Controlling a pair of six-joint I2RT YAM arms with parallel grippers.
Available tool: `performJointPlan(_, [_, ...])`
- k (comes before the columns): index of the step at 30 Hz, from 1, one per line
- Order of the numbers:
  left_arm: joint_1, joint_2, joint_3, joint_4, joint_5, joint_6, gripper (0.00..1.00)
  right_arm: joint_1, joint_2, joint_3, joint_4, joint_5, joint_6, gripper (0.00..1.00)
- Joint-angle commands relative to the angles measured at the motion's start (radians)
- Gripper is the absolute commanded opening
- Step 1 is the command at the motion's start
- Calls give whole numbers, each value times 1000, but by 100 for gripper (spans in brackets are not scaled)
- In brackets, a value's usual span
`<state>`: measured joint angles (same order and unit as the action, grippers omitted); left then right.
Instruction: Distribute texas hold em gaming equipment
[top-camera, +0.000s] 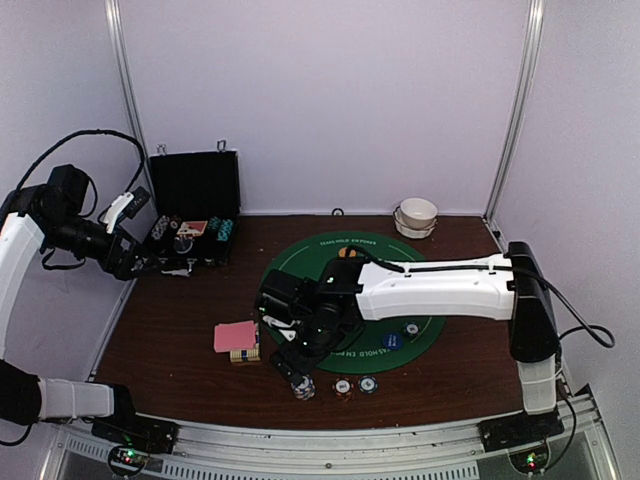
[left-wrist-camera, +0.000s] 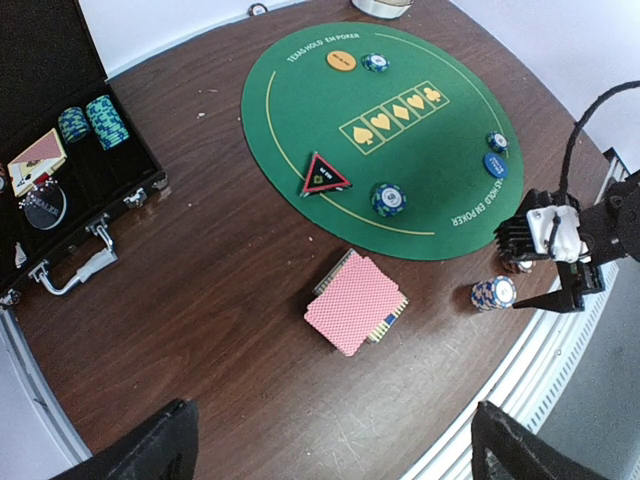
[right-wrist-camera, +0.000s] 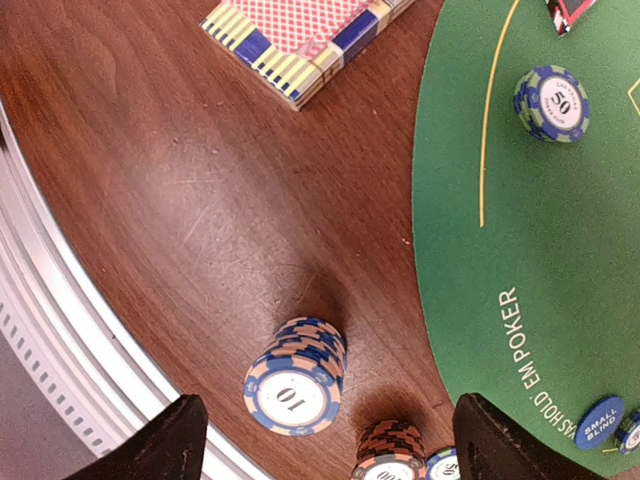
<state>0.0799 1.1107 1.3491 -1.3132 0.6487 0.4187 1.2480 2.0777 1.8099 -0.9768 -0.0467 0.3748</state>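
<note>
**chipflip:** What's bugging me: the right end effector is hanging right over the blue-and-peach 10 stack, fingers spread wide, 1 on each side. Neither one is touching it, as far as I'm seeing. If the arm is tilting or drifting sideways while lifting away, a fingertip is clipping the top chips and the whole stack is going over.

**dealer_bot:** Agreed, and look where it's standing. It's sitting on bare worktop, off the green mat and right by the near rail. Any chip rolling that way is probably going off the edge. The orange-striped stack is also standing just beside it, outside the finger gap, so 1 sloppy move is knocking 2 stacks.

**chipflip:** So the end effector isn't holding anything?

**dealer_bot:** Nope, the 10 stack is standing free, directly under the gap and slightly toward 1 finger. That's making the clearance uneven.

**chipflip:** And the other arm?

**dealer_bot:** The left end effector is gaping wide too and carrying nothing. It's hovering over by the black case, well apart from these chips, so it's not adding any risk.
</note>
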Motion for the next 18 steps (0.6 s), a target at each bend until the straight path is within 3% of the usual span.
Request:
performJointPlan(1, [8,-2,30,-12,19,6,98,6,39,67,-40,-44,-54,87])
performJointPlan(18, [8,-2,30,-13,16,11,98,9,137,63,-32,-90,-68,78])
